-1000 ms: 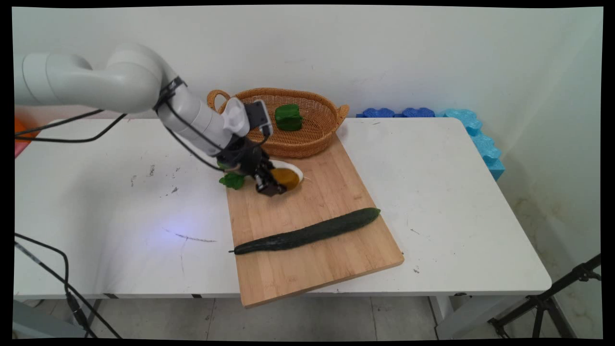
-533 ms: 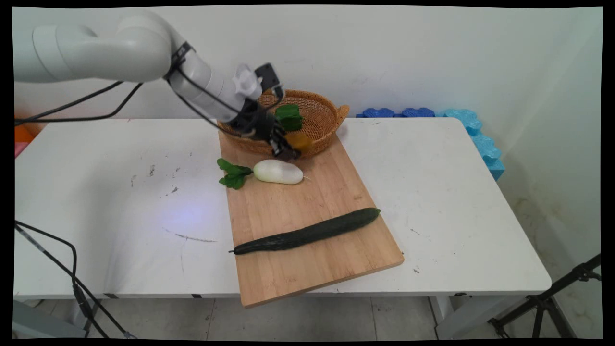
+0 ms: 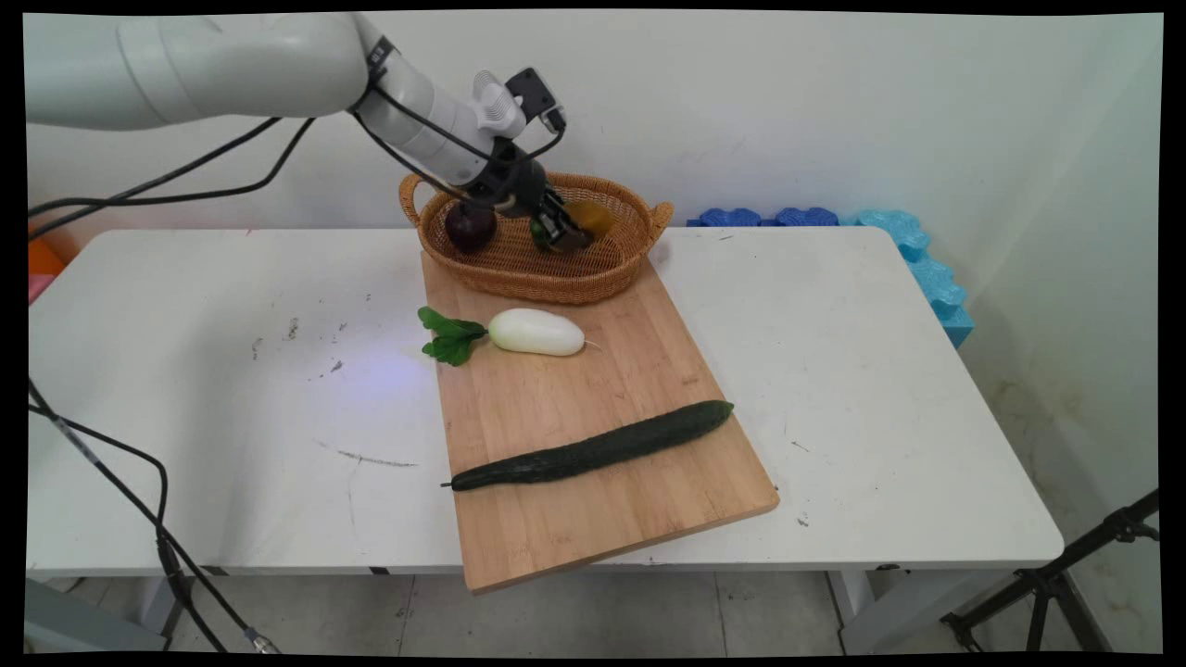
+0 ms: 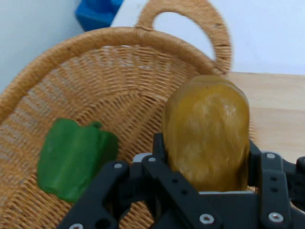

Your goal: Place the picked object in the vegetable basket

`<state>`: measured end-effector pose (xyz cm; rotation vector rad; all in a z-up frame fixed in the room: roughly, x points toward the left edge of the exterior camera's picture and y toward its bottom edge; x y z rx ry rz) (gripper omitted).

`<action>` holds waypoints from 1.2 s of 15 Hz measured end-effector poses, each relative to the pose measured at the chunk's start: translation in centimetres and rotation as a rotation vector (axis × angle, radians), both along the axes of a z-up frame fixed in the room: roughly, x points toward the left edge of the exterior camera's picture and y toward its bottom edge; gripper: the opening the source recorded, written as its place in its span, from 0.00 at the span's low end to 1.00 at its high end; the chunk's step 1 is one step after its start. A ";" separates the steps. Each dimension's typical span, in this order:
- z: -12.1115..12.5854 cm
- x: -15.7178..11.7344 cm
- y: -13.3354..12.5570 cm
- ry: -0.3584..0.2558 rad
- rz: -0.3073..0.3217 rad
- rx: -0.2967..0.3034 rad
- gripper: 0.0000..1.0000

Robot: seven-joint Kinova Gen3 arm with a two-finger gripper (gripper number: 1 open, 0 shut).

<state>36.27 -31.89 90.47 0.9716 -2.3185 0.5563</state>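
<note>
My gripper [image 3: 567, 230] is shut on a brownish-yellow potato [image 3: 593, 219], holding it over the inside of the wicker basket [image 3: 519, 269]. In the hand view the potato [image 4: 207, 131] fills the space between the black fingers [image 4: 159, 150], with the basket's woven wall [image 4: 109, 71] behind it. A green pepper [image 4: 74, 157] lies in the basket to the left of the potato; in the main view the hand mostly hides it. A dark purple round fruit [image 3: 470, 228] sits in the basket's left end.
A wooden cutting board [image 3: 602, 519] lies in front of the basket with a white radish with green leaves [image 3: 533, 332] and a long cucumber [image 3: 593, 449] on it. Blue foam pieces [image 3: 917, 250] line the table's far right edge. Black cables [image 3: 139, 482] hang at the left.
The gripper rose from beside the radish on the board, carrying the potato up and back until it is over the basket. The radish and the purple fruit came out from behind the arm.
</note>
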 end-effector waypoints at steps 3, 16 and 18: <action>-1.1 0.4 -1.7 -0.008 0.014 -0.001 0.00; -7.2 0.9 -7.1 -0.014 0.009 0.039 1.00; -7.5 0.8 -7.3 -0.009 0.000 0.039 1.00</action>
